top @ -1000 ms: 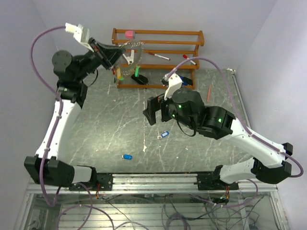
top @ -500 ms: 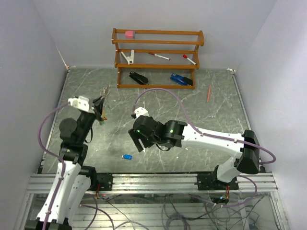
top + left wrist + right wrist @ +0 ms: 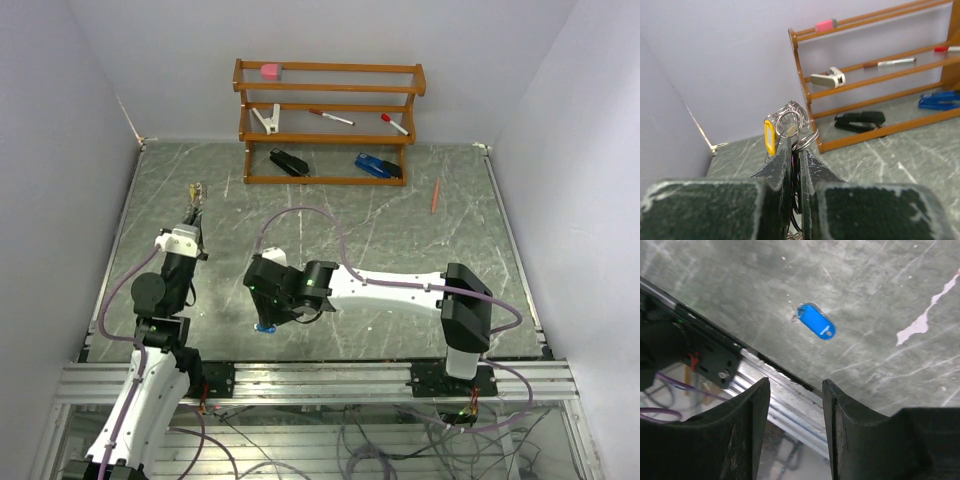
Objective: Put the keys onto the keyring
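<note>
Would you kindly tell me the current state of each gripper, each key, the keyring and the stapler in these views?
left gripper: shut on the keyring.
keyring: clamped at the left gripper's tips.
yellow-tagged key: bunched against the keyring.
right gripper: open, holding nothing.
blue-tagged key: loose, lying flat on the table.
black stapler: closed, on the rack.

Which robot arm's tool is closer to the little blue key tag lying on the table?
The right. The right tool hovers open close over the blue key tag. The left tool is off to the side, farther back, pinching the keyring.
</note>
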Robot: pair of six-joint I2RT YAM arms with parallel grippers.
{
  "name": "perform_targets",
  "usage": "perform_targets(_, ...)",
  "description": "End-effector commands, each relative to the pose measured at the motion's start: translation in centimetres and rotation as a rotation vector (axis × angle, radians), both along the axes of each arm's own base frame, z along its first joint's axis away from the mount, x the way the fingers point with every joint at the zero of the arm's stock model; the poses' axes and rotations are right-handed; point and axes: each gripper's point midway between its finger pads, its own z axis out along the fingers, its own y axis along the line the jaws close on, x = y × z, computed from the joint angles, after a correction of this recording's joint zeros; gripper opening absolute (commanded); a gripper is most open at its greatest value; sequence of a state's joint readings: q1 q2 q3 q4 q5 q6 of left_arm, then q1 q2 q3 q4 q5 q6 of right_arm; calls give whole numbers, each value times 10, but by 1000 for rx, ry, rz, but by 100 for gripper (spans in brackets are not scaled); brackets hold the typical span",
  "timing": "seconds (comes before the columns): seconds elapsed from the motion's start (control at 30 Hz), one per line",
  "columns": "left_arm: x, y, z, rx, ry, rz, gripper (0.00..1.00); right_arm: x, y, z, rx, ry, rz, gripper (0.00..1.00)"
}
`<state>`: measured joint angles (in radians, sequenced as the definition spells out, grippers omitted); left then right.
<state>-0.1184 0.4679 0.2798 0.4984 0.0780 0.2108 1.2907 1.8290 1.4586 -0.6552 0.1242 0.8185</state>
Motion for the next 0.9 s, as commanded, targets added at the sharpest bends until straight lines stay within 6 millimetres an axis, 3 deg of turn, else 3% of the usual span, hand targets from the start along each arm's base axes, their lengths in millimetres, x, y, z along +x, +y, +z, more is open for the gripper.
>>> perform_targets(0.0,-19,-2,60,-107,-222,-43,7,-5,21,13,58,105,-128,46)
perform_targets(0.13,-21,-10,65,-146,-220,-98,7,-9,33,3,66,168,-178,41)
perform_targets(0.23,-23,-11,69,-183,-208,-113,7,-14,38,-18,52,222,-200,36)
perform_targets(0.5,-23,-8,71,-210,-202,-102,7,-12,40,-55,-21,265,-253,36)
perform_targets(0.87,-29,-9,81,-240,-220,-123,7,10,42,-61,-40,252,-290,32)
